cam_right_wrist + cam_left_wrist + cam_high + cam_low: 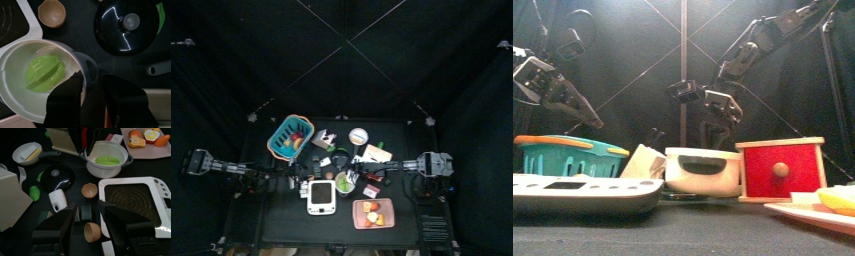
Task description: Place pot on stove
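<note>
The white pot [107,158] holds a green piece and stands on the table beside the white stove [133,203] with its black cooktop. In the front view the pot [700,168] sits right of the stove [580,192]. My right gripper [91,82] is open just over the pot's rim at its grey handle [87,62]; it hangs over the pot in the front view [714,128]. My left gripper [85,223] is open and empty, well above a small brown eggshell half next to the stove's edge. From above, the pot [346,184] stands just right of the stove [321,197].
The black pot lid [55,177] lies on the table near a second eggshell half [89,190]. A teal basket [569,155] stands back left and a red box [784,168] right of the pot. A plate of fruit [827,208] is at the front right.
</note>
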`<state>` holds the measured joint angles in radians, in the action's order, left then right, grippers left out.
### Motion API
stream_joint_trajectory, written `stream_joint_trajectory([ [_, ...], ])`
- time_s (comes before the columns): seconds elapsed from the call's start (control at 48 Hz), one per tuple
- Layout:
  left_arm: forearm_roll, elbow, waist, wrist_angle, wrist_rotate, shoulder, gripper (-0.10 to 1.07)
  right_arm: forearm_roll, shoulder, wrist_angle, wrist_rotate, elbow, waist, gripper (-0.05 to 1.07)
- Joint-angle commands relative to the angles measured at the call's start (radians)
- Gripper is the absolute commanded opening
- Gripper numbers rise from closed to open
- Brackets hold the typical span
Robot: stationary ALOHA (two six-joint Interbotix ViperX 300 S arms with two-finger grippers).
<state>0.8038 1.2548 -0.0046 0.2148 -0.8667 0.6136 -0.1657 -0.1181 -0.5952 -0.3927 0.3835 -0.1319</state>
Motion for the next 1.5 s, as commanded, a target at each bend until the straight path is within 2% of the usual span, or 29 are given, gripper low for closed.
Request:
stream_joint_trajectory([
  [0.0, -0.002, -0.012, 0.000, -0.003, 0.002, 0.035, 0.80, 0.026, 0.052, 0.002, 0.002, -0.049, -0.002, 0.52],
  [0.188, 0.000, 0.020, 0.002, -0.003, 0.003, 0.126, 0.80, 0.104, 0.037, 0.015, -0.002, -0.103, 0.005, 0.52],
  [0.396, 0.002, 0.054, 0.002, -0.003, 0.003, 0.186, 0.80, 0.130, -0.025, 0.057, -0.009, -0.173, 0.034, 0.52],
  [0.958, 0.000, 0.060, 0.002, -0.012, 0.003, 0.189, 0.80, 0.147, -0.218, 0.020, -0.011, -0.390, 0.112, 0.52],
  [1.292, 0.002, 0.060, 0.002, -0.012, 0.003, 0.189, 0.80, 0.120, -0.256, -0.041, -0.014, -0.462, 0.118, 0.53],
  [1.479, 0.002, 0.061, 0.002, -0.012, 0.003, 0.187, 0.80, 0.097, -0.258, -0.057, -0.014, -0.465, 0.114, 0.53],
])
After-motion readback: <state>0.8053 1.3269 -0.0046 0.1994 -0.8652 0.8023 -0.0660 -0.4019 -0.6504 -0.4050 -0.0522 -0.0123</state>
